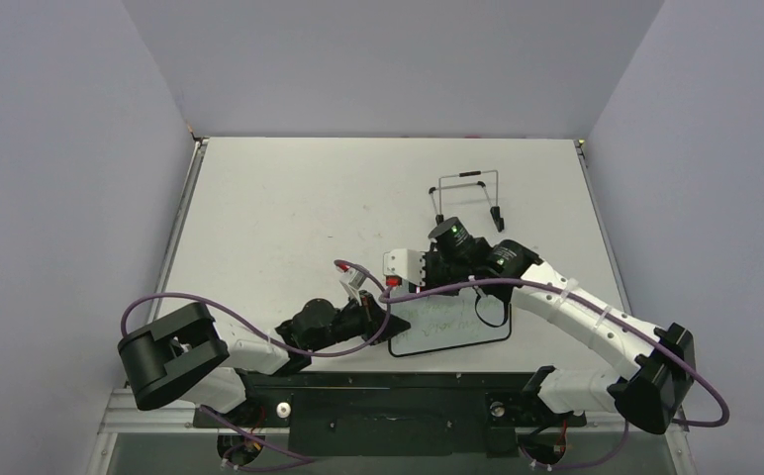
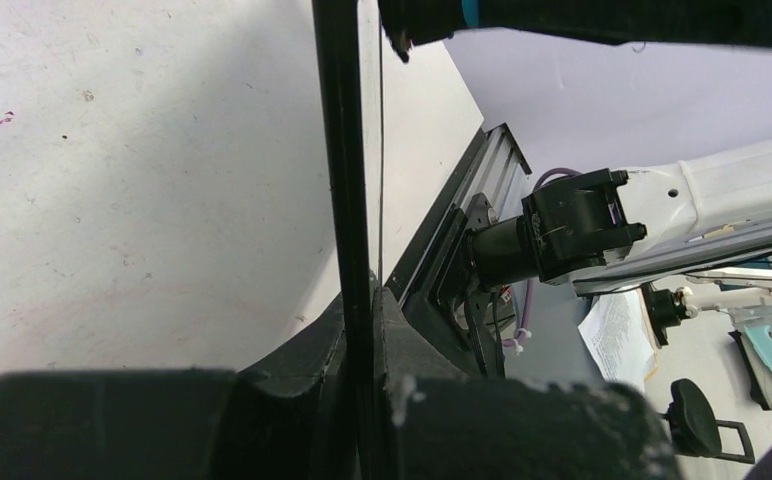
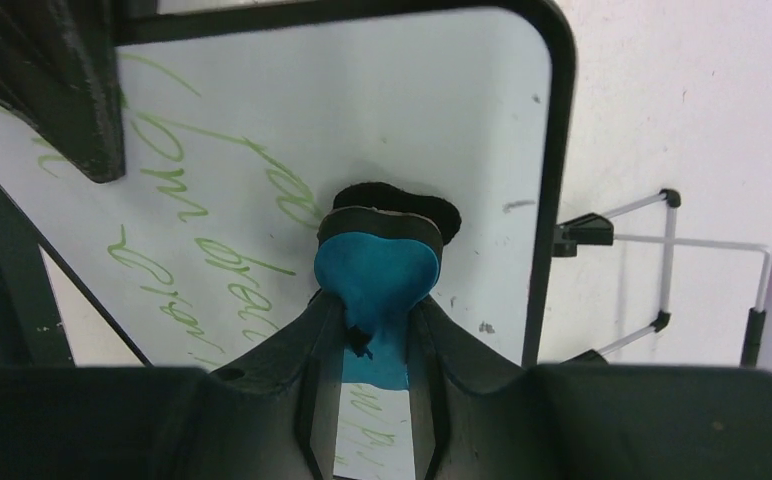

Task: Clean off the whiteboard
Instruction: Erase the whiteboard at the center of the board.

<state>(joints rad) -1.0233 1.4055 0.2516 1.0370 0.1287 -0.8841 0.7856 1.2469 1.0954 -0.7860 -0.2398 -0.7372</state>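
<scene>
- The whiteboard (image 1: 465,332) is held tilted over the counter (image 1: 289,208), at 6 o'clock, close to the near edge between the two arm bases.
- The left hand (image 2: 359,330) is clenched on the board's black frame at its 9 o'clock edge; the frame runs straight up between the fingers (image 2: 407,345).
- The right hand (image 1: 445,279) reaches in from 3 o'clock and pinches a small blue eraser (image 3: 377,272) over the board's upper part.
- The eraser seems to rest on the white surface, though from here the contact is hard to judge.
- Green handwriting (image 3: 212,200) covers the board beside the eraser.
- A wire stand (image 1: 467,193) sits at 12 o'clock from the board, apart from it.
</scene>
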